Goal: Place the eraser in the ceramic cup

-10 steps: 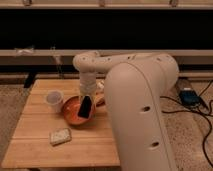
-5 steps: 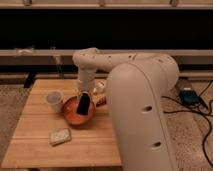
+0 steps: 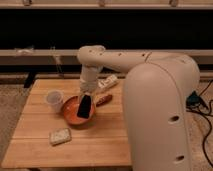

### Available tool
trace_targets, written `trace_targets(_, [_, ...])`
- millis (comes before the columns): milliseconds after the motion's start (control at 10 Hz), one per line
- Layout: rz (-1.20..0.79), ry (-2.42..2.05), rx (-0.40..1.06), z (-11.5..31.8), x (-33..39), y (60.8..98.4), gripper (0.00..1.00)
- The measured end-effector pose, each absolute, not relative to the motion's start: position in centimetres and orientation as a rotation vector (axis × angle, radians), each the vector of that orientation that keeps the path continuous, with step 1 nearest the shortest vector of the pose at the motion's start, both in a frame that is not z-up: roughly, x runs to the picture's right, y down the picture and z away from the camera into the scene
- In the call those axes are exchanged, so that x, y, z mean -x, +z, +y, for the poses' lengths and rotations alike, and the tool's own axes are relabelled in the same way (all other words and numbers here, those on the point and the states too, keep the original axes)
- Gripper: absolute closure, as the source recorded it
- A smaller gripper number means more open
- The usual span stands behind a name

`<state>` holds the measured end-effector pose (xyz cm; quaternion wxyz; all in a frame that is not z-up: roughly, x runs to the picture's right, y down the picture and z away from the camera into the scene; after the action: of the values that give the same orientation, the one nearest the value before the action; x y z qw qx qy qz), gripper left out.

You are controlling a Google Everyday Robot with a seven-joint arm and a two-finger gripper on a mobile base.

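My end effector is empty over the orange bowl; ceramic cup sitting beside it on bench.

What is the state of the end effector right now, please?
End effector: closed, holding nothing above the wide orange bowl.

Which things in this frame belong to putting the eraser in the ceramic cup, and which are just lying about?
Job in hand: eraser, not clamped in the gripper above the orange bowl; ceramic cup, left of that bowl.
Lying about: orange bowl; pale speckled block near the front of the table; white object and reddish item behind the bowl.
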<state>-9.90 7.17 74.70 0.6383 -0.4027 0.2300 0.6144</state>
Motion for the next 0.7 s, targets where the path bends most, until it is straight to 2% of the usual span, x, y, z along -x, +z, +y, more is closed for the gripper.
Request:
trace_targets(400, [0.557, 1.383, 0.929, 10.8, 9.0, 75.2, 1.00])
trace_targets(700, [0.547, 1.376, 0.916, 10.9, 9.0, 75.0, 1.00])
